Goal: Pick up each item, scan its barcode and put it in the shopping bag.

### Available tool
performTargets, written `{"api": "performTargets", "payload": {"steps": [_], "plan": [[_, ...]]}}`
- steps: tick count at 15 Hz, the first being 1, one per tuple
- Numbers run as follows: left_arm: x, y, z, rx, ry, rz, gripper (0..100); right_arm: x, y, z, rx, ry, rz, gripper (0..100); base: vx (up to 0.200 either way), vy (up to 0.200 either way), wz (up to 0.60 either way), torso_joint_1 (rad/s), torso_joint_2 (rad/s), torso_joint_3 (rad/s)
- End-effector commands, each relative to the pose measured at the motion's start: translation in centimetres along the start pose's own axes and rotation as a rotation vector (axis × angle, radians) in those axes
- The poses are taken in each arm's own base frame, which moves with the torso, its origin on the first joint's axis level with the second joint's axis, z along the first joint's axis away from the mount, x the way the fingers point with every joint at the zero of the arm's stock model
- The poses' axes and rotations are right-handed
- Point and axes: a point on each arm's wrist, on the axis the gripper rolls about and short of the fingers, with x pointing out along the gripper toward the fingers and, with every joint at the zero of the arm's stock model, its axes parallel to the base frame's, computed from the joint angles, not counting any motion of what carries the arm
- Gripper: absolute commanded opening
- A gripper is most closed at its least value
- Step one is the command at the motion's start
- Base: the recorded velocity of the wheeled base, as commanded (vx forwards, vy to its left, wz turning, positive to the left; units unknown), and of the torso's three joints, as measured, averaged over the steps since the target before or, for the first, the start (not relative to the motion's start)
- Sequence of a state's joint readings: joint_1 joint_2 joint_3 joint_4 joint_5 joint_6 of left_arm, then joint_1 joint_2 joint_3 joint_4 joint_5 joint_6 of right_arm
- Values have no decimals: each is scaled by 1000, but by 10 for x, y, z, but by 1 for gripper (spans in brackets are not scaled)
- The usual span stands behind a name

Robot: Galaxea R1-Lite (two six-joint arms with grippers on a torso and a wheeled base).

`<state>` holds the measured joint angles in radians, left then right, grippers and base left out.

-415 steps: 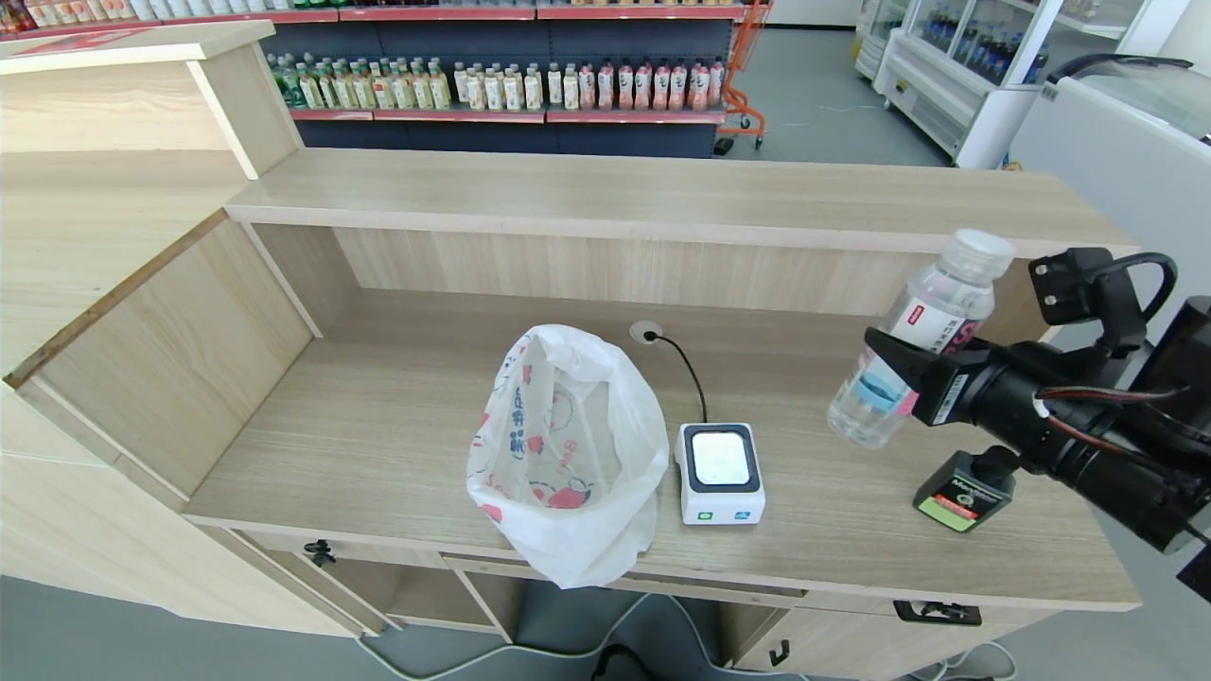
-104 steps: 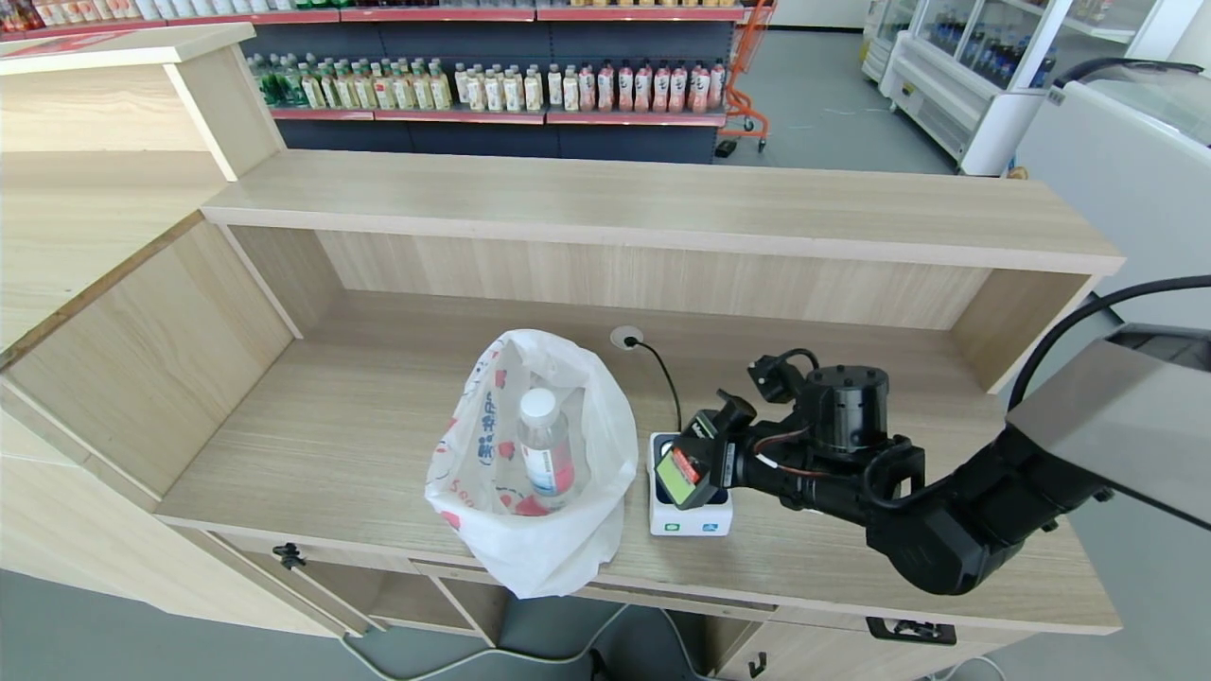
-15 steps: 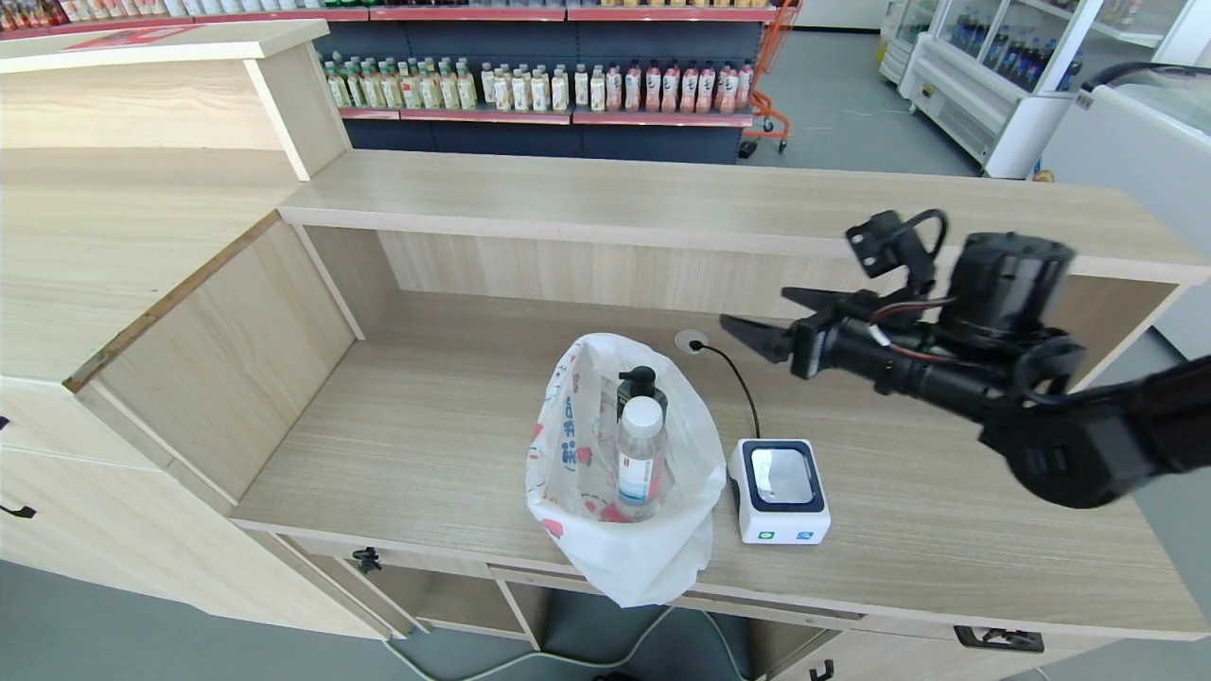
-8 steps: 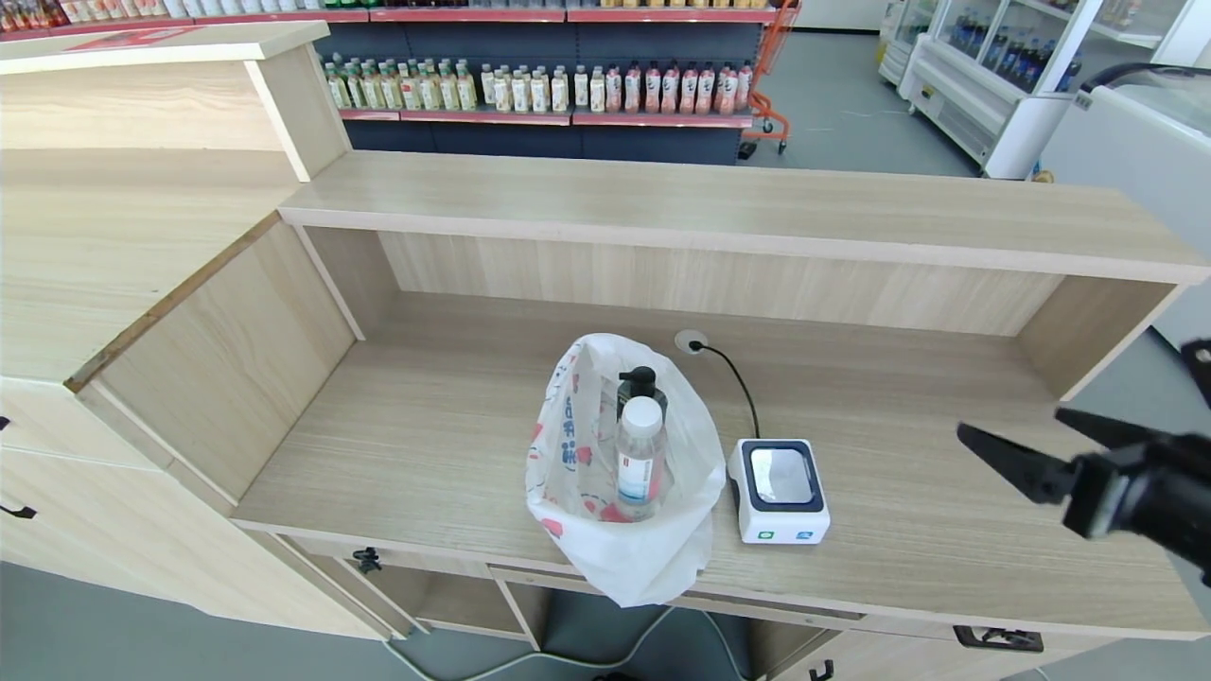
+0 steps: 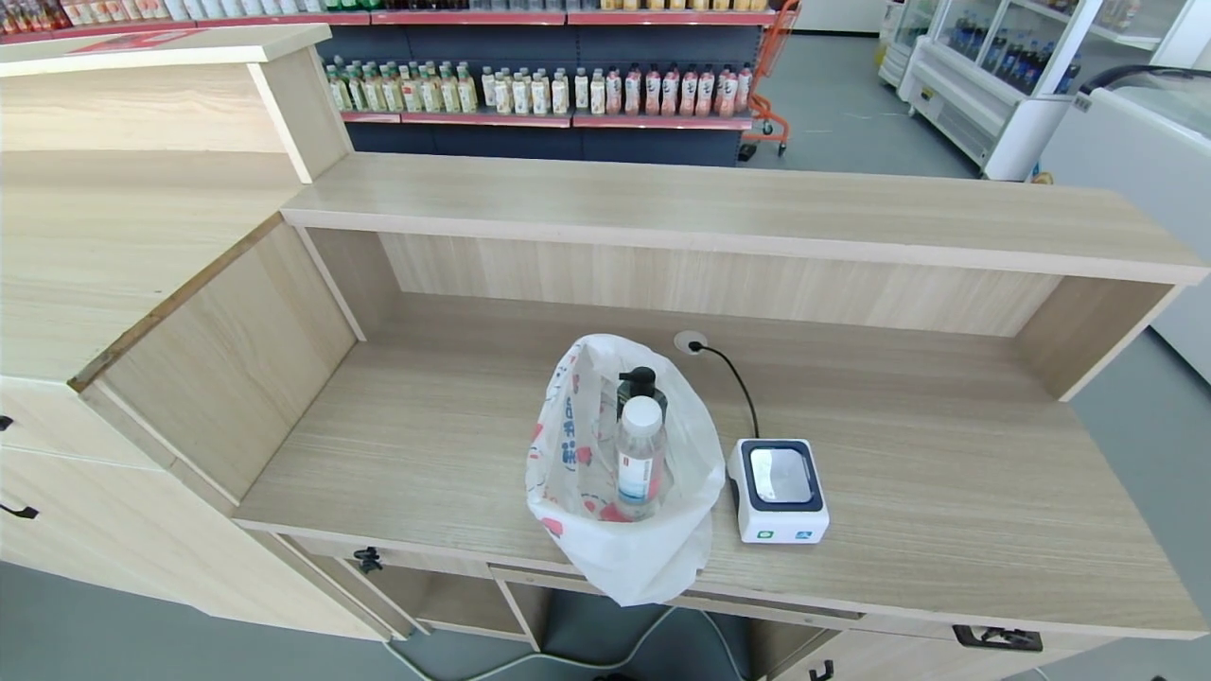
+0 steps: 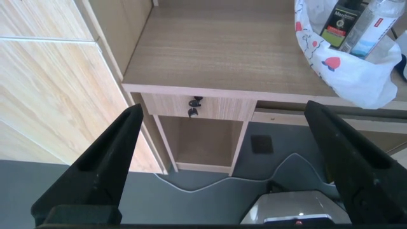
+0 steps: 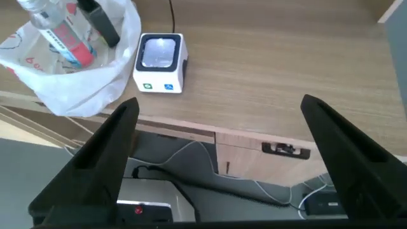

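Spread wide, clamped on nothing: left gripper (image 6: 224, 109), right gripper (image 7: 219, 103). Beyond both jaws, shopping bag (image 5: 615, 558) holding water bottle (image 5: 640, 463), pump bottle (image 5: 640, 381); scanner (image 5: 778, 489) beside.

Light-wood checkout counter (image 5: 662, 203); drink shelves (image 5: 530, 90) behind; grey floor (image 5: 833, 104); glass-door fridges (image 5: 984, 66) far right.

The counter (image 5: 946, 473) is pale wood-grain board with a smooth, matt face, and the shopping bag (image 5: 615, 567) is thin white plastic film — crinkled, faintly see-through, with a soft sheen. The water bottle (image 5: 640, 463) is clear glossy plastic with a white plastic cap, the pump bottle (image 5: 641, 381) dark plastic. The scanner (image 5: 778, 530) has a smooth white plastic shell round a glossy, glass-like window — its cable (image 5: 745, 395) is matt black.
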<state>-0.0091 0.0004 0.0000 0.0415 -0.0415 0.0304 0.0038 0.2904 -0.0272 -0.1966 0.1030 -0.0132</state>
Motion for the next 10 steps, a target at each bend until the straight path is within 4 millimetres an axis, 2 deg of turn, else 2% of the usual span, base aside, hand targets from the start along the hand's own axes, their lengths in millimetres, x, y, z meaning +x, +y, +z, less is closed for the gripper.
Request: {"api": "performTargets", "payload": {"steps": [1,6,10], "plan": [[0,0,0,0,0,0,100,-25,4,-23,-36,-160,52,100,0,0,0,0,0,0],[0,0,0,0,0,0,100,-25,4,-23,64,-156,62,100,0,0,0,0,0,0],[0,0,0,0,0,0,100,-25,4,-23,79,-157,62,100,0,0,0,0,0,0]]}}
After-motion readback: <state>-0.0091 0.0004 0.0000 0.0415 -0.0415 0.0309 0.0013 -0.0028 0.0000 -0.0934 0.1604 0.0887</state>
